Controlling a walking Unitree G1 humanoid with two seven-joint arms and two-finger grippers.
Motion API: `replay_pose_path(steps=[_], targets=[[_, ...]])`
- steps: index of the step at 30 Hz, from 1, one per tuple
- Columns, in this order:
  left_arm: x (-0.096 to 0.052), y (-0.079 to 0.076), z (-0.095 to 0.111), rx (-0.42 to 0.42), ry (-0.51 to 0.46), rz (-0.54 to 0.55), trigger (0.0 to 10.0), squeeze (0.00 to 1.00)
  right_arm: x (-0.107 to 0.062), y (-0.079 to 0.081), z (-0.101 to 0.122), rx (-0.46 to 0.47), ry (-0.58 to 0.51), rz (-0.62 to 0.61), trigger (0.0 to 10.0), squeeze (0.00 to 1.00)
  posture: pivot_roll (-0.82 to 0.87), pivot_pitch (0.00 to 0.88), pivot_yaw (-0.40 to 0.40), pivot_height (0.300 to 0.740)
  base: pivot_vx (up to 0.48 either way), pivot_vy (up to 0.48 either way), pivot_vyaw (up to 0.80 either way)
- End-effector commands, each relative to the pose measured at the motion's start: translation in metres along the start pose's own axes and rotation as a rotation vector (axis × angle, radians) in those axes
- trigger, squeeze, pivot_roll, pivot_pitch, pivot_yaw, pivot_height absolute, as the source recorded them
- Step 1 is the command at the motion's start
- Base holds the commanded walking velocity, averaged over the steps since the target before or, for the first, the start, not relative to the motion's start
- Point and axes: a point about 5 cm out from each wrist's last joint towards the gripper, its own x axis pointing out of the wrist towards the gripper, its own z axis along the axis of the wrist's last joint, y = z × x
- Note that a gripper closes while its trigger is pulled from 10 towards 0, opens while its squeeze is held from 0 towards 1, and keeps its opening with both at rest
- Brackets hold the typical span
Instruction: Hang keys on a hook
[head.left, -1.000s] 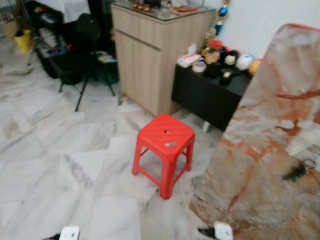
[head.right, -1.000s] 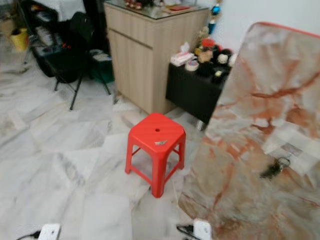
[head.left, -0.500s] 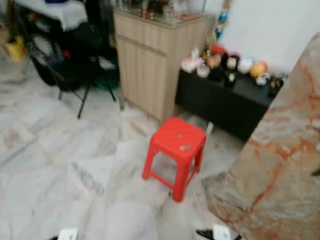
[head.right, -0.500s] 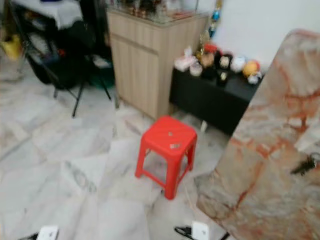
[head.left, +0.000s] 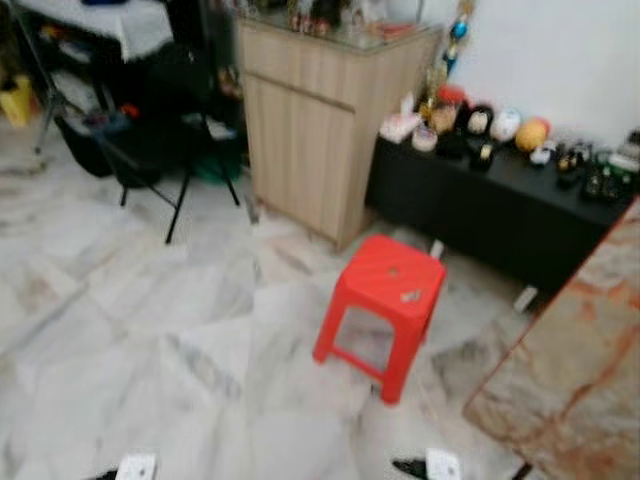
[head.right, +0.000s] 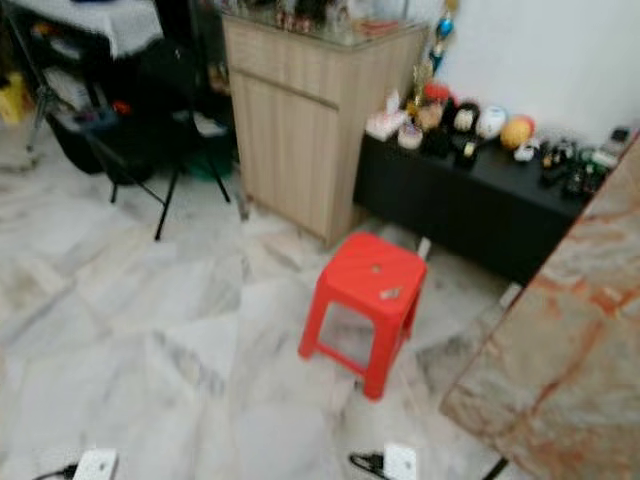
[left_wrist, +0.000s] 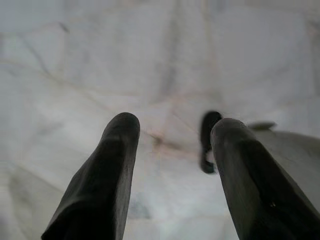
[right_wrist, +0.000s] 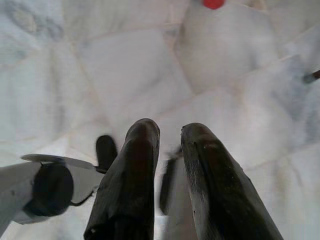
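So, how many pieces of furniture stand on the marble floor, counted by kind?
Red plastic stool: 1
Tall light-wood cabinet: 1
Low black bench: 1
Black folding chair: 1
Orange-veined marble table: 1
Cloth-covered table: 1
Total: 6

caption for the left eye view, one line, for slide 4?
Head view while walking: red stool on marble floor, wooden cabinet and black bench of trinkets behind, marble-patterned tabletop at right.

A pale marble floor (head.left: 130, 330) fills the lower left, with a red stool (head.left: 385, 300) at centre, a wooden cabinet (head.left: 320, 130) behind it, a low black bench (head.left: 480, 220) against the white wall (head.left: 560, 50) upper right, and a marbled tabletop (head.left: 580, 390) at lower right.
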Motion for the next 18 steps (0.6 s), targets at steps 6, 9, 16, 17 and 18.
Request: replay_pose_path(steps=[6,9,16,17,18], targets=[[0.0013,-0.0072,0.0005,0.011,-0.002,-0.022,10.0,0.0,-0.0018,-0.0108,-0.0045,-0.008,0.015,-0.043,10.0,0.0,0.06,0.0,-0.04,0.74,0.0,0.0,-0.52],[0.0013,-0.0073,0.0006,0.008,-0.005,-0.021,10.0,0.0,-0.0018,-0.0109,-0.0043,-0.014,0.016,-0.043,10.0,0.0,0.06,0.0,-0.04,0.74,0.0,0.0,-0.77],[0.0014,-0.0077,0.0003,0.007,-0.004,-0.021,10.0,0.0,-0.0018,-0.0114,-0.0046,-0.02,0.02,-0.045,10.0,0.0,0.06,0.0,-0.041,0.74,0.0,0.0,-0.75],[0.0014,-0.0077,0.0003,0.007,-0.004,-0.021,10.0,0.0,-0.0018,-0.0114,-0.0046,-0.021,0.02,-0.045,10.0,0.0,0.06,0.0,-0.041,0.74,0.0,0.0,-0.74],[0.0014,-0.0077,0.0003,0.006,-0.005,-0.021,10.0,0.0,-0.0018,-0.0114,-0.0046,-0.021,0.02,-0.045,10.0,0.0,0.06,0.0,-0.041,0.74,0.0,0.0,-0.74]])
